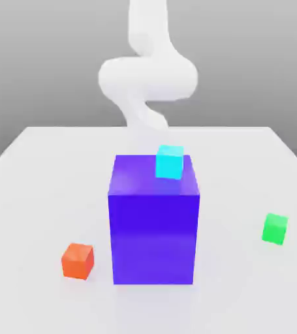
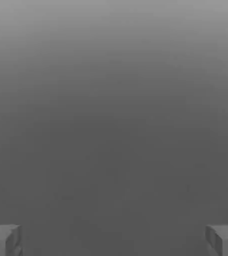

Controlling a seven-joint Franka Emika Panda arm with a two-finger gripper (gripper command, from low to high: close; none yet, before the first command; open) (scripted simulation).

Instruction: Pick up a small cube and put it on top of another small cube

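**Big blue block stands in front; small cubes are not stacked, and the end effector holds nothing**

Nearest to the exterior camera is the large blue block (image 1: 153,238), with smooth faces. It stands on the pale, glossy worktop (image 1: 242,287), on the camera's side of the white arm (image 1: 148,78) and of the end effector (image 2: 114,241). The fingers of the end effector are spread wide apart, and between them there is no object.

The task does not say which small cube must be lifted, so I cannot tell which one is meant. The small bright cyan cube (image 1: 170,162) appears to rest on top of the blue block, and seems the nearest of the three to the end effector. The small orange-red cube (image 1: 78,261) is on the worktop, away from the end effector toward the exterior view's left and closer to that camera. The small green cube (image 1: 275,229) is also on the worktop, well off from the end effector toward the exterior view's right.

In my judgement the work is at its beginning: no small cube sits upon another one. Choosing, grasping, lifting, placing and releasing are all left to do.
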